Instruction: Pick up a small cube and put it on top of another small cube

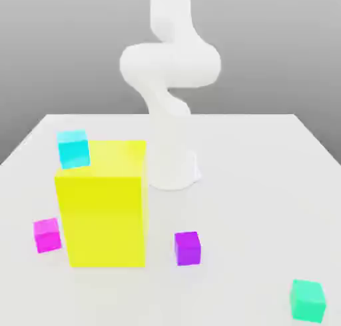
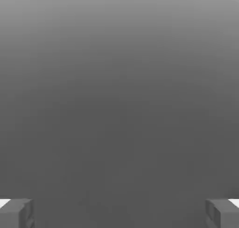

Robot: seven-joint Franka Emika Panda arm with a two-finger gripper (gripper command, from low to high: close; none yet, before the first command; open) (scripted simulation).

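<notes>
Small cube (image 1: 308, 299): one on the bench (image 1: 253, 205), plus one cyan cube (image 1: 73, 149), one magenta cube (image 1: 47, 235), one purple cube (image 1: 188, 248), one yellow block (image 1: 103, 205); my hand (image 2: 119, 213) released, empty.

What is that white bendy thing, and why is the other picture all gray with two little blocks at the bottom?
The white bendy thing is a robot arm standing on a white table. It's a computer-made scene, like a video game. One picture comes from a camera looking at the table. The gray picture comes from a camera on the robot's hand; the two little blocks are its fingers, spread wide apart with nothing between them. On the table are a big yellow block and small cubes: light blue, pink, purple and green. The green cube sits alone near the front, on the exterior view's right.
</notes>
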